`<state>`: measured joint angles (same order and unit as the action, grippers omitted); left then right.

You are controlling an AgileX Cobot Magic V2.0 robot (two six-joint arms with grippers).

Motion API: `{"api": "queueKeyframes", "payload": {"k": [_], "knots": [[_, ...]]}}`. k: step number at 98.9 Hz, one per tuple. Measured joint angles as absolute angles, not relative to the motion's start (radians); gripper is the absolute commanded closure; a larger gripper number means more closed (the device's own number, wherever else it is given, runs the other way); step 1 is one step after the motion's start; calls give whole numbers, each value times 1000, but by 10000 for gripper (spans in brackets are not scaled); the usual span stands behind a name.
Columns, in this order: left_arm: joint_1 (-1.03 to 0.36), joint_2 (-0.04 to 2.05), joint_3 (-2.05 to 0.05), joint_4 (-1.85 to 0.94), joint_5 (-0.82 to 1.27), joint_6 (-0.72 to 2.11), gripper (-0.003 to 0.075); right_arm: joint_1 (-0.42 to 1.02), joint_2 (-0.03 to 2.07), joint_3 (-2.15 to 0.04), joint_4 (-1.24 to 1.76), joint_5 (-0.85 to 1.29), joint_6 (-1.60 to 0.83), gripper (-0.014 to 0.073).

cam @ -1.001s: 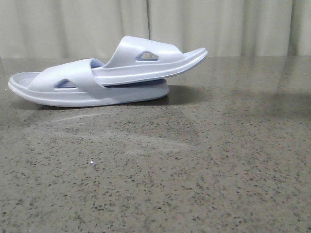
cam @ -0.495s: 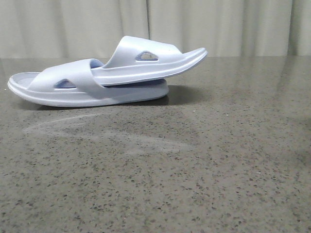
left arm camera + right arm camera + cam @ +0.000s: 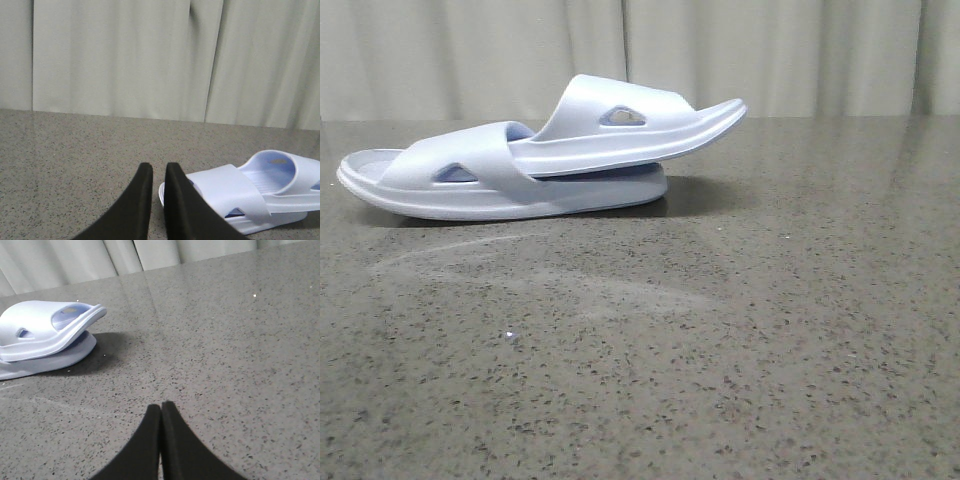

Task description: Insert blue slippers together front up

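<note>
The two pale blue slippers lie nested at the far left of the table. The lower slipper [image 3: 470,185] lies flat. The upper slipper [image 3: 620,125] has one end pushed under the lower one's strap, and its other end tilts up to the right. Both also show in the left wrist view [image 3: 240,195] and the right wrist view [image 3: 45,332]. My left gripper [image 3: 159,167] is empty, its fingers nearly together with a narrow slit, just beside the lower slipper's end. My right gripper [image 3: 161,406] is shut and empty, well away from the pair. Neither gripper shows in the front view.
The speckled grey stone table [image 3: 720,350] stretches forward and right of the slippers. A pale curtain [image 3: 770,50] hangs behind its far edge. A faint smear mark [image 3: 520,270] lies on the surface in front of the slippers.
</note>
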<state>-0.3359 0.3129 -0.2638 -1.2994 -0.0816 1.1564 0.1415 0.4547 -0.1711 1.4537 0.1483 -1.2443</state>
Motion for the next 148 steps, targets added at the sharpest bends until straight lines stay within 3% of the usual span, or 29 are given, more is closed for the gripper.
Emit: {"api": "queueKeyframes", "payload": {"k": [98,108,127,148], "knots": [[-337,311,-261,-1383,-90,1144,704,141,455,-170,1461,154,-1244,683],[-306,310,-238,-1158,-88,949,705,141,455,-170,1461,154,-1244,683],[-138,274,-157,-427,-14,220,705,141,455,-170,1461,154,-1244,683],[-39,133,-34,-124,39,0,705,141,455,-170,1461,154,-1244,683]]}}
